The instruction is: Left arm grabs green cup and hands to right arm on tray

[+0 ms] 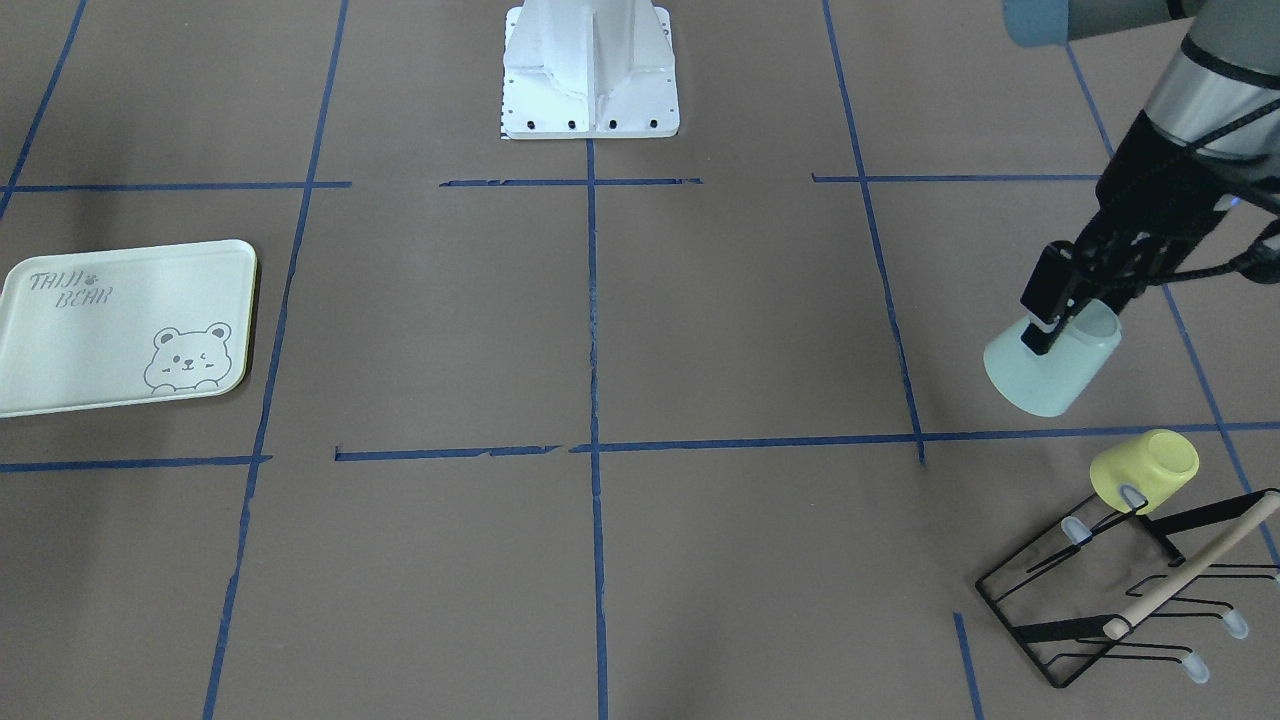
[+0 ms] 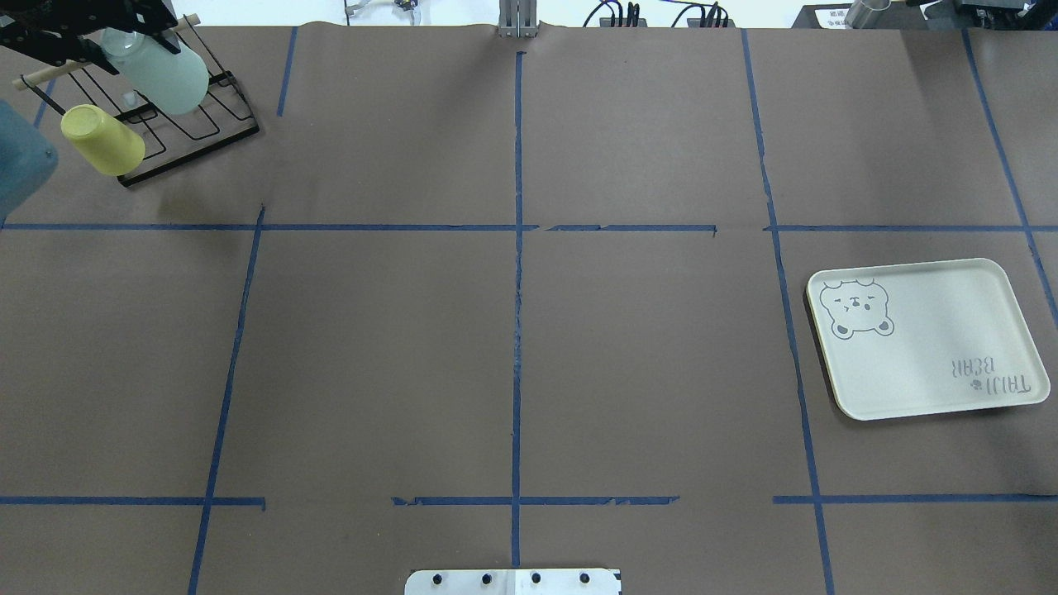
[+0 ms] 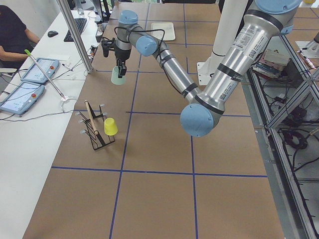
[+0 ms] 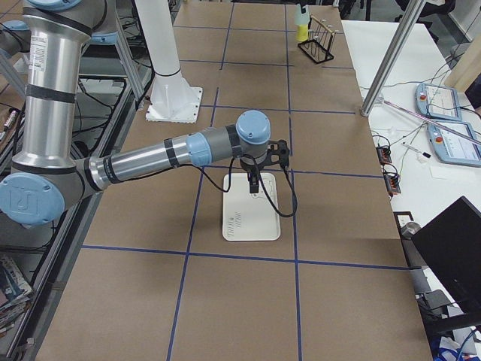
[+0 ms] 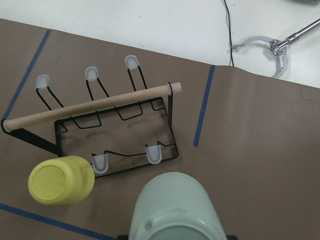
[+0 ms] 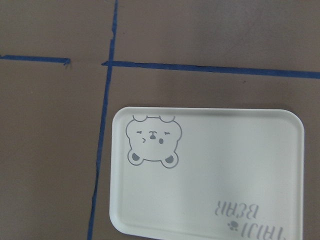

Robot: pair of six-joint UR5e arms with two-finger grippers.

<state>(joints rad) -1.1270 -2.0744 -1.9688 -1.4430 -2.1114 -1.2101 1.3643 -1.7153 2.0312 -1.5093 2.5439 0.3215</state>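
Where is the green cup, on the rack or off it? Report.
Off. The left gripper holds the green cup in the air, clear of the black rack; only the yellow cup sits on it.

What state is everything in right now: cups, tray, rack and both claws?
green cup: tilted, gripped at its rim.
left gripper: shut on green cup.
rack: standing, most pegs bare.
yellow cup: upside down on rack.
tray: flat, nothing on it.
right gripper: over tray; opening unclear.

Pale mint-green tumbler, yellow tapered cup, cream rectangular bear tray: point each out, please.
Pale mint-green tumbler (image 1: 1048,380): front-facing view, its side wall.
Yellow tapered cup (image 1: 1150,466): front-facing view, its side wall.
Cream rectangular bear tray (image 1: 90,342): front-facing view, bare floor left of the bear.
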